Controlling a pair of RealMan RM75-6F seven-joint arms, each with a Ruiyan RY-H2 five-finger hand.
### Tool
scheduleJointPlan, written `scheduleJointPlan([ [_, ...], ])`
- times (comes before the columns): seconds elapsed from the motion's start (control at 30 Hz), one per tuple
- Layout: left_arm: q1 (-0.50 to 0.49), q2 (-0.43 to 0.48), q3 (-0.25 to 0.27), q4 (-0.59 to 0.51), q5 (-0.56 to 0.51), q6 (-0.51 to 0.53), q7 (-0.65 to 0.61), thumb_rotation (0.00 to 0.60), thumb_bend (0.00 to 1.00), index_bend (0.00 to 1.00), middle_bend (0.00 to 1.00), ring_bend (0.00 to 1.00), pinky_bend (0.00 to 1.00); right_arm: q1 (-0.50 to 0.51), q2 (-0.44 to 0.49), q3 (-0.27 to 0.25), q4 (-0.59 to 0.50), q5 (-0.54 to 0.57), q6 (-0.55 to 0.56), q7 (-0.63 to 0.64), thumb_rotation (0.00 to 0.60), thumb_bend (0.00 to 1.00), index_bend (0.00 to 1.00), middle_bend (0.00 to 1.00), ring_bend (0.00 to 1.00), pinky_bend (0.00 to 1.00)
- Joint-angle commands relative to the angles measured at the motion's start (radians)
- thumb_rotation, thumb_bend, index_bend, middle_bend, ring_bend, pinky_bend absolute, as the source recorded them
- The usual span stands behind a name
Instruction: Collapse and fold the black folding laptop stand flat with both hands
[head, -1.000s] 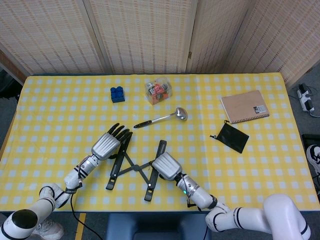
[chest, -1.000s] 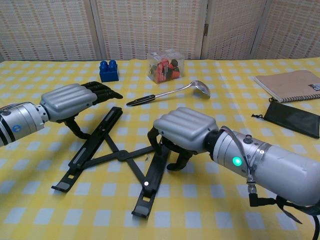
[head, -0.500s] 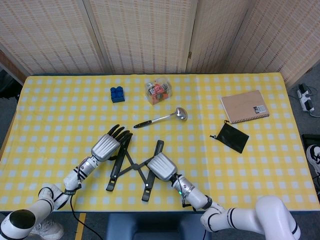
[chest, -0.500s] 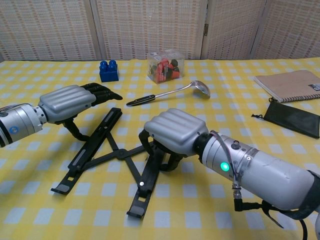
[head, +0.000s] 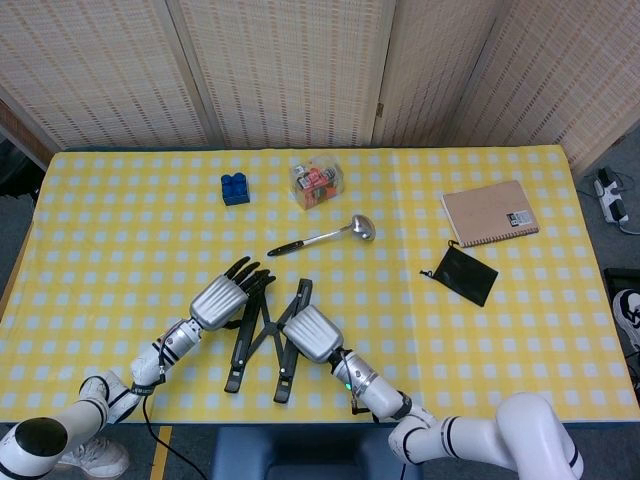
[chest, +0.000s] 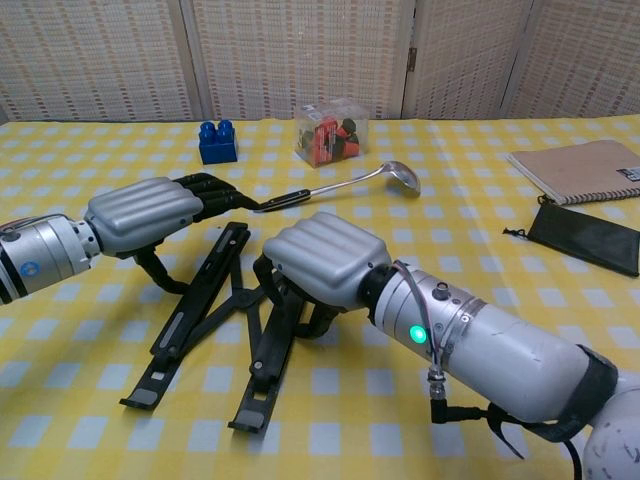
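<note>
The black folding laptop stand (head: 240, 355) lies near the table's front edge, its two rails (chest: 190, 320) drawn close into a narrow X. My right hand (head: 310, 333) grips the right rail from above, fingers curled around it (chest: 320, 260). My left hand (head: 222, 298) lies over the far end of the left rail with fingers stretched forward and the thumb hanging down on the rail's left side (chest: 150, 213). The crossing links are partly hidden under my right hand.
A ladle (head: 325, 237) lies just beyond the stand, its handle tip near my left fingertips. Farther back stand a blue brick (head: 235, 188) and a clear box of small items (head: 317, 183). At the right lie a notebook (head: 490, 212) and a black pouch (head: 460, 274).
My right hand has pulled the right rail leftward toward the left rail, narrowing the stand from a wide X. My left hand shifted slightly right, staying on the left rail.
</note>
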Motion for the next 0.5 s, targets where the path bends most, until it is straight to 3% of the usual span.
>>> scheduleJointPlan([
  [0.03,-0.004,0.007,0.001,-0.021,0.005,0.004,0.013,0.6,0.05,0.11,0.14,0.07,0.04,0.006,-0.012,0.005,0.01,-0.001,-0.003,-0.004,0.6,0.25,0.56,0.86,0.95,0.9],
  [0.4,-0.002,0.027,0.006,-0.088,0.015,0.011,0.059,0.6,0.05,0.11,0.14,0.07,0.04,0.014,-0.042,0.009,0.038,-0.012,0.003,-0.01,0.6,0.25,0.56,0.86,0.95,0.9],
  [0.5,0.007,0.043,-0.004,-0.1,0.002,0.019,0.063,0.6,0.05,0.1,0.14,0.07,0.04,0.011,-0.018,0.006,0.002,-0.02,0.004,-0.007,0.6,0.25,0.51,0.85,0.95,0.9],
])
